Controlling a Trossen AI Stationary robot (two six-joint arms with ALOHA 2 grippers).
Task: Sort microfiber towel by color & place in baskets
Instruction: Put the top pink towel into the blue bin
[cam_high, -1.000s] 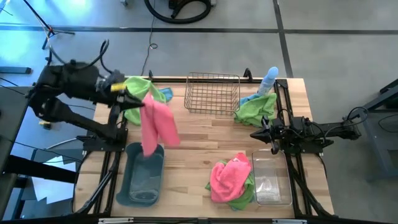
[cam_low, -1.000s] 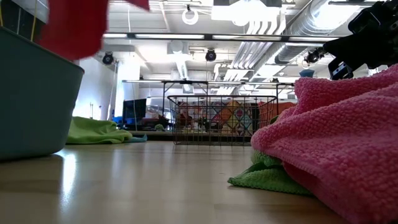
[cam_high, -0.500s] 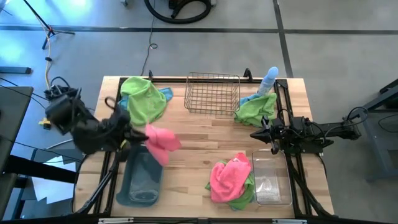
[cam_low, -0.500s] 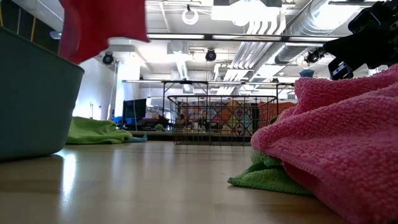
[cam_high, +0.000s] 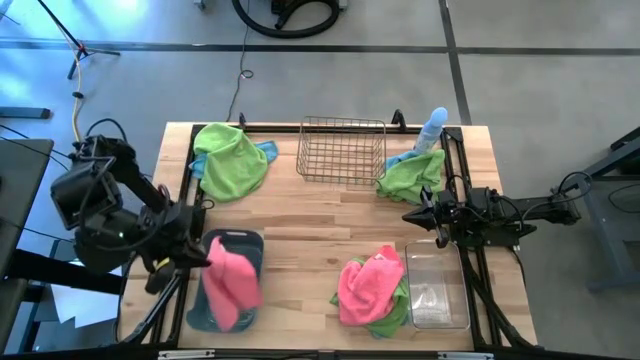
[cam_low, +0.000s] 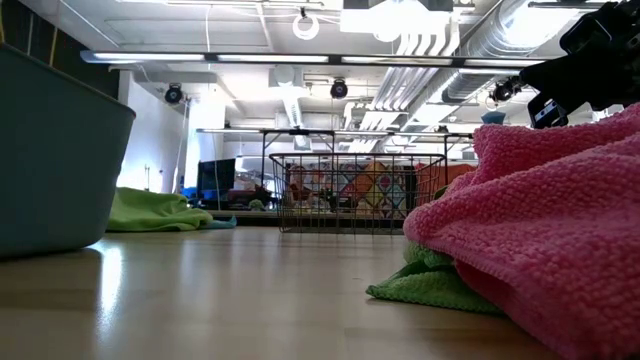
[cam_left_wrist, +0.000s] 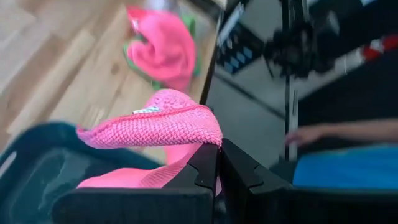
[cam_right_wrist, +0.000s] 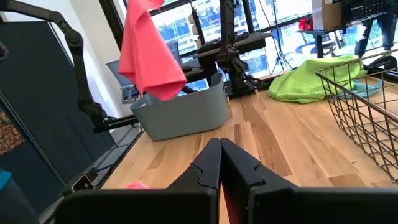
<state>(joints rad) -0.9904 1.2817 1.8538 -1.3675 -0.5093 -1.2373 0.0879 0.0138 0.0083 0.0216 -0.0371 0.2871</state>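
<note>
Currently left claw (cam_left_wrist: 217, 163) clamped on pink towel (cam_high: 232, 282) hanging over dark grey-blue tub (cam_high: 210, 315) at tabletop's (cam_high: 300, 215) near left; could spill over tub rim on release or snag on fingers and get dragged back out. Right claw (cam_high: 408, 215) closed, empty, idle beside clear tub (cam_high: 437, 292). No readable writing; small white tag on towel hem, illegible

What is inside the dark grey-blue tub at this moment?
A pink towel hangs over the dark grey-blue tub, not yet in it, with the left gripper shut on its edge. Part of the tub's floor shows bare; whatever lies under the towel is covered.
</note>
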